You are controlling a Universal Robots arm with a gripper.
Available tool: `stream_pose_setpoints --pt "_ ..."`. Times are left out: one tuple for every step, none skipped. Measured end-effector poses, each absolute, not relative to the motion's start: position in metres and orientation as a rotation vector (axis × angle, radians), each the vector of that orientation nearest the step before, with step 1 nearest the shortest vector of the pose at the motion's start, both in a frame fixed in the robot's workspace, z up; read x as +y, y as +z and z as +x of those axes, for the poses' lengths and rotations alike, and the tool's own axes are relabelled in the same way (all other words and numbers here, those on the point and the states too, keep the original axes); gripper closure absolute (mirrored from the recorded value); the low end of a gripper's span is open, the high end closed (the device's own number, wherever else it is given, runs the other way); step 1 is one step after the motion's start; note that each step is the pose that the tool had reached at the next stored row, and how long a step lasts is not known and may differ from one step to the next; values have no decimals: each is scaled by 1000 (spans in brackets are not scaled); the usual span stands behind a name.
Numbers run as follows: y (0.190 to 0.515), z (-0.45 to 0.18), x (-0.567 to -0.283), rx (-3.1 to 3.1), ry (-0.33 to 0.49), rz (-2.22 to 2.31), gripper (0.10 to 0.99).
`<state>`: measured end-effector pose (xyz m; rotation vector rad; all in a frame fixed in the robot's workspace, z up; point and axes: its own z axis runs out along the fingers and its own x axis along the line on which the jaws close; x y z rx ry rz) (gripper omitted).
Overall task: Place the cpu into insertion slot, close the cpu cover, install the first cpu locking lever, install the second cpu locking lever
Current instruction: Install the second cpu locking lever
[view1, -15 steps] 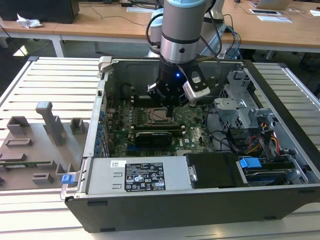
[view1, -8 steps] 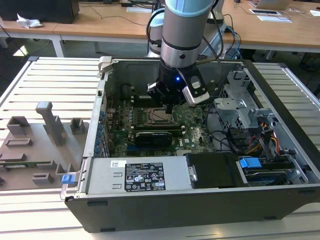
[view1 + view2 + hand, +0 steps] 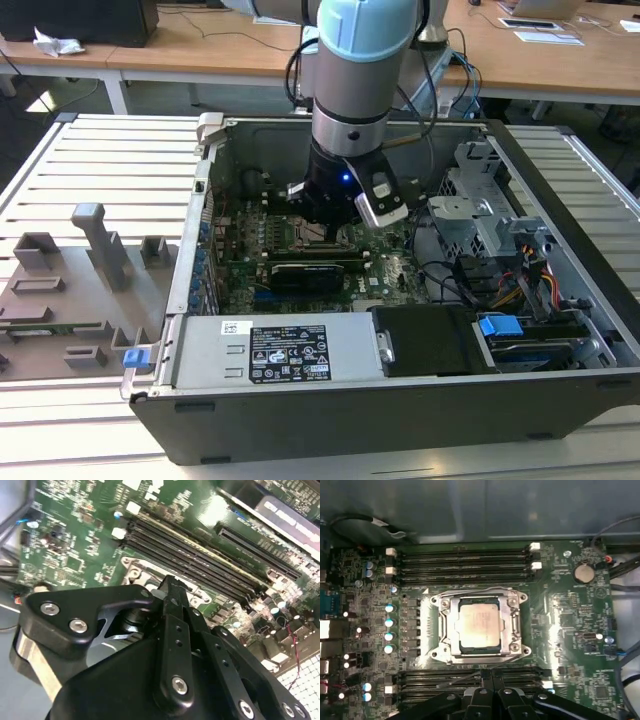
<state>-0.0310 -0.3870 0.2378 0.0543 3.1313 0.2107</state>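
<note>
In the first wrist view the cpu (image 3: 479,627), a pale silver square, lies in the insertion slot (image 3: 436,653) on the green board. The cpu cover (image 3: 513,625), a silver frame, lies flat around it. One thin wire lever (image 3: 475,589) runs along the socket's edge by the upper memory slots. Another thin rod (image 3: 457,679) slants across the memory slots beside my fingertips. My gripper (image 3: 487,680) is shut, its black fingers pressed together just off the socket's edge. In the second wrist view the gripper's (image 3: 172,586) tip hangs over a corner of the socket frame (image 3: 134,572). In the exterior view the gripper (image 3: 325,225) reaches down into the open case.
Long black memory slots (image 3: 465,562) flank the socket on both sides. A black card (image 3: 315,272), the silver power supply (image 3: 270,355), a drive cage (image 3: 480,215) and cables (image 3: 520,280) crowd the case. A grey fixture board (image 3: 70,290) lies at the exterior view's left.
</note>
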Motion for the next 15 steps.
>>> stream_pose_setpoints --pt "236 -35 -387 3131 212 54 980" --pt "235 -38 -387 3131 213 54 980" --pt "232 -42 -387 3131 213 54 980" --pt "230 -45 -387 3131 213 54 980" --pt "227 -49 -387 3131 213 54 980" --pt "225 -51 -387 3131 213 54 980" --pt "224 -53 -387 3131 213 54 980" --pt "220 -56 -387 3131 213 54 980" --pt "218 -58 -387 3131 214 50 980" --pt "216 -60 -387 3132 216 42 980" --pt "214 -62 -387 3132 217 35 980" --pt "214 -63 -387 3132 218 29 980" --pt "212 -65 -387 3133 219 19 980" --pt "211 -65 -387 3133 221 11 980" --pt "211 -66 -387 3133 223 2 980"
